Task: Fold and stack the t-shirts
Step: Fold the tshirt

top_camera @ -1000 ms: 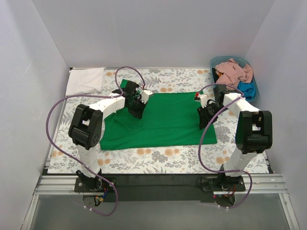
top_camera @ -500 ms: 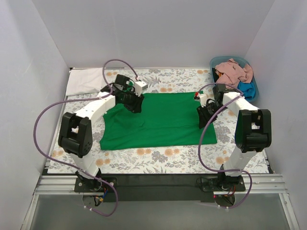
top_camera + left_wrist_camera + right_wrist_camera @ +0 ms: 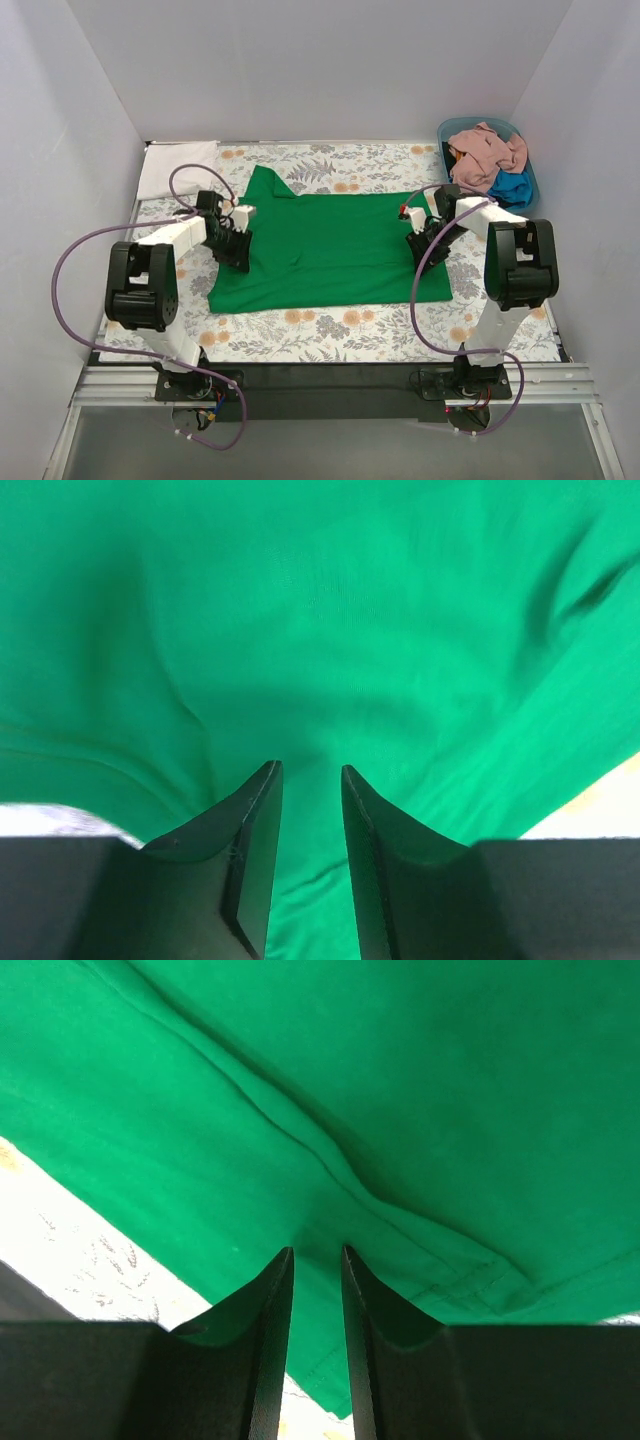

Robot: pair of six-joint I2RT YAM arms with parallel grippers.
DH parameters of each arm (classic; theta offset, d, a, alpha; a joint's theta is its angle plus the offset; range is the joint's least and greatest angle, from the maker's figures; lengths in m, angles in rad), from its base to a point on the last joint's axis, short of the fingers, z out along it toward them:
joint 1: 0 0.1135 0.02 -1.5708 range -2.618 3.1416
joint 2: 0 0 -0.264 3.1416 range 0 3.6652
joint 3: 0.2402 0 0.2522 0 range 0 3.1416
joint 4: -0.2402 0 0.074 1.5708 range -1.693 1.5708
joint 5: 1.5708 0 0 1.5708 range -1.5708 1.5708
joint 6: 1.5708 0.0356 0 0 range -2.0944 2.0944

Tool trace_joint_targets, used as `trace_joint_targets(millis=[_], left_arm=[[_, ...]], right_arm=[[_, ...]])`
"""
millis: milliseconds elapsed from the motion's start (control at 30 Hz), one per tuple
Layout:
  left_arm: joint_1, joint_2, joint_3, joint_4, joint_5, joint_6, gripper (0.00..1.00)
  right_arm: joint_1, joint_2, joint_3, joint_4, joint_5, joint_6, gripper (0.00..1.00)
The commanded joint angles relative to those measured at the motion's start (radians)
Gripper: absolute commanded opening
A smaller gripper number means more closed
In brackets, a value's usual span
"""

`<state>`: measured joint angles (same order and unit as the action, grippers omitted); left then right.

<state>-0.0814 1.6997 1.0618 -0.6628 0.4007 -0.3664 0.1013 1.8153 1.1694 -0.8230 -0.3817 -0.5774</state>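
A bright green t-shirt [image 3: 330,250] lies spread on the floral covering, one corner reaching back at the upper left. My left gripper [image 3: 238,250] sits low over its left edge. In the left wrist view the left gripper [image 3: 312,770] has its jaws a little apart, with mostly the green t-shirt [image 3: 350,630] showing beneath. My right gripper [image 3: 418,240] rests at the shirt's right edge. In the right wrist view the right gripper [image 3: 318,1252] also shows a narrow gap, and a crease in the green t-shirt [image 3: 400,1080] runs up to its tips.
A blue tub [image 3: 533,180] at the back right holds a salmon-pink shirt [image 3: 485,150] and a blue shirt [image 3: 515,187]. A white folded cloth [image 3: 178,168] lies at the back left corner. White walls close in the table on three sides.
My left gripper let go of the shirt near its upper left and swung left and nearer, down to the left edge. That corner now lies flat. The right arm barely moved.
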Motion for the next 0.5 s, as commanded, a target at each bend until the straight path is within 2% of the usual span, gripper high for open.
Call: trace_joint_targets(millis=[0, 167, 267, 367, 467], left_arm=[[-0.001, -0.075, -0.106, 0.017, -0.037, 0.001, 0.28], [0.026, -0.172, -0.275, 0.023, -0.085, 0.014, 0.26], [0.068, -0.219, -0.310, -0.012, -0.079, 0.033, 0.25], [0.080, -0.265, -0.300, -0.070, -0.053, 0.067, 0.27], [0.080, -0.264, -0.167, -0.131, 0.018, 0.080, 0.34]], right_arm=[[0.014, 0.006, -0.051, 0.025, 0.058, -0.016, 0.33], [0.058, -0.034, -0.152, 0.019, 0.084, -0.035, 0.34], [0.089, -0.091, -0.215, 0.010, 0.081, -0.051, 0.36], [0.094, -0.142, -0.191, -0.057, -0.006, -0.067, 0.41], [0.083, -0.185, -0.102, -0.122, -0.109, -0.055, 0.47]])
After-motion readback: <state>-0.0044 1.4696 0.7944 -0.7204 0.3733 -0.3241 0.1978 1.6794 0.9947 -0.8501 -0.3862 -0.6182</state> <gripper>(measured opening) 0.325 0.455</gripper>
